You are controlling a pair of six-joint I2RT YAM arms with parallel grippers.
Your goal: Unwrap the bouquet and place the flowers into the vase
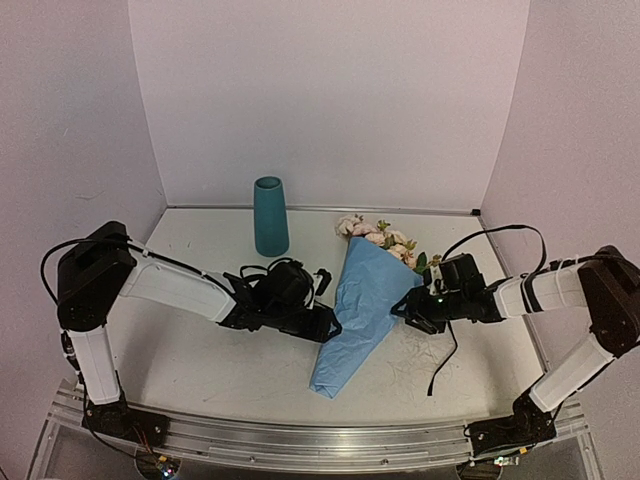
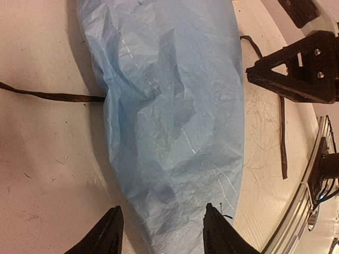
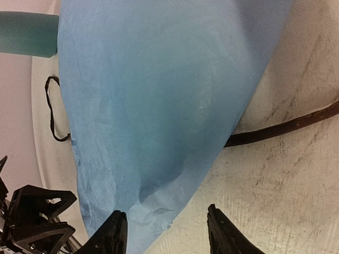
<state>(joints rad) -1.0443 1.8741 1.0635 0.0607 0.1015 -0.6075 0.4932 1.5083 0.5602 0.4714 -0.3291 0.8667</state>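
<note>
**Unwrapping step, judged barely begun.** The bouquet [image 1: 360, 300] lies flat on the table [image 1: 200, 370], pointed end toward the arms. The flowers [image 1: 380, 238] poke out at the far end, near the upright vase [image 1: 270, 215] and to its right. The left gripper [image 2: 163, 209] and right gripper [image 3: 165, 210] flank the cone, fingers spread, clamping nothing. Black ribbon [image 2: 53, 96] trails loose on both sides. The crinkled blue paper is wrapped closed around the stems. The next move likely calls for pinching a free paper edge and peeling it open without dragging the stems.
</note>
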